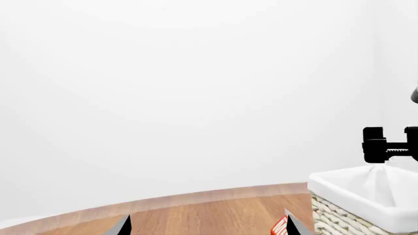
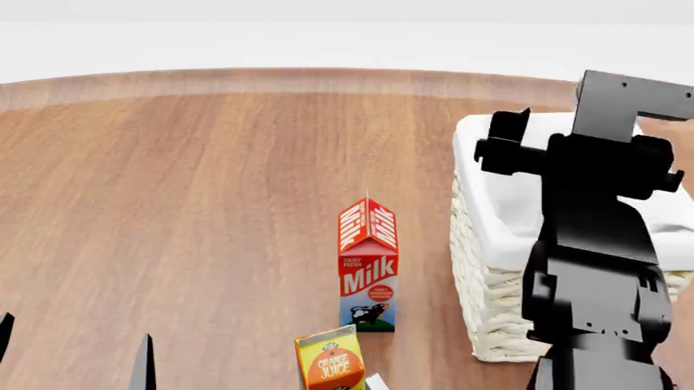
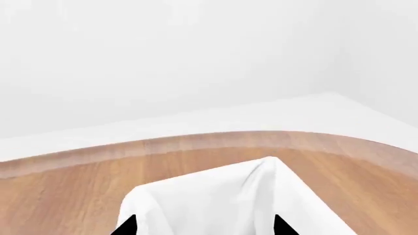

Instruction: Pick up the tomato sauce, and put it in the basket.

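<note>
The tomato sauce can shows in no view. The basket (image 2: 488, 313), cream wicker with a white liner, stands at the right of the wooden table; it also shows in the left wrist view (image 1: 346, 218), and its liner shows in the right wrist view (image 3: 216, 196). My right gripper (image 2: 508, 145) hovers over the basket, open, with only liner between its tips (image 3: 203, 226); it also shows in the left wrist view (image 1: 390, 144). My left gripper (image 2: 74, 349) is low at the front left, open and empty (image 1: 207, 226).
A red-and-white milk carton (image 2: 369, 272) stands just left of the basket; its red edge shows in the left wrist view (image 1: 279, 226). An orange juice carton (image 2: 331, 361) stands in front of it. The table's curved far edge (image 2: 325, 73) meets a white wall.
</note>
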Robot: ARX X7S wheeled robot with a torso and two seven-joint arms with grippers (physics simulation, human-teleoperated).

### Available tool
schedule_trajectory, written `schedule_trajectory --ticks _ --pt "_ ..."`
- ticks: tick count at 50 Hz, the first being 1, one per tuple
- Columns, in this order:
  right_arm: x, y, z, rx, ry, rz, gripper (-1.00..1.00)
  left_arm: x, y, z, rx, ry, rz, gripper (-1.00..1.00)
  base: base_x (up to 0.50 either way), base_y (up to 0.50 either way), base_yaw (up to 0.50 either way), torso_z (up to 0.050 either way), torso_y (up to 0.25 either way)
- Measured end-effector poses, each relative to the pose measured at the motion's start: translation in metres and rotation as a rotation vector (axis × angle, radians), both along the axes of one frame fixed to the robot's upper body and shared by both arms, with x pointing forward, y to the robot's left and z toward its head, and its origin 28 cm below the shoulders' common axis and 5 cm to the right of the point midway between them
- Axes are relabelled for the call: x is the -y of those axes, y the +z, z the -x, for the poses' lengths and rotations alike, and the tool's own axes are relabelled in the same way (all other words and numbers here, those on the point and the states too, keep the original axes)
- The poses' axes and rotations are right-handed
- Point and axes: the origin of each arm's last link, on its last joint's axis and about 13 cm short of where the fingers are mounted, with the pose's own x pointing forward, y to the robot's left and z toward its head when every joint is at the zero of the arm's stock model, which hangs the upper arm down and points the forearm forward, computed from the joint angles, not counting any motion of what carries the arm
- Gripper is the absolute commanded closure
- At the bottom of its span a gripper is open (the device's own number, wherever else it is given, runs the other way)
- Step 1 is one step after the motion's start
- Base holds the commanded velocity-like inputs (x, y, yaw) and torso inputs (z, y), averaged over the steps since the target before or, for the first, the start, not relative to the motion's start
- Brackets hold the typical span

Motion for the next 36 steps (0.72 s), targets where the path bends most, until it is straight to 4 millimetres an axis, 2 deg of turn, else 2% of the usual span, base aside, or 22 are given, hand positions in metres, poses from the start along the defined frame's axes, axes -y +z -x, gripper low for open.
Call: schedule_trajectory --ticks 8,14,23,36 --pt "-0.005 0.018 -0.005 0.120 0.054 0.001 -1.00 0.000 0.000 0.000 -0.001 0.000 -0.001 -1.00 0.00 0.00 0.00 0.000 0.000" --pt "-0.009 0.033 0.004 0.234 0.096 -0.011 -1.00 0.000 0.000 0.000 -0.001 0.000 -0.001 -1.00 0.00 0.00 0.00 0.000 0.000" --pt "-0.016 0.052 0.045 0.416 0.155 -0.018 -1.00 0.000 0.000 0.000 -0.003 -0.002 -0.001 -1.00 0.00 0.00 0.00 0.000 0.000" --pt "-0.025 0.058 0.107 0.577 0.222 -0.049 -1.00 0.001 0.000 0.000 -0.002 -0.003 -0.001 -1.00 0.00 0.00 0.00 0.000 0.000"
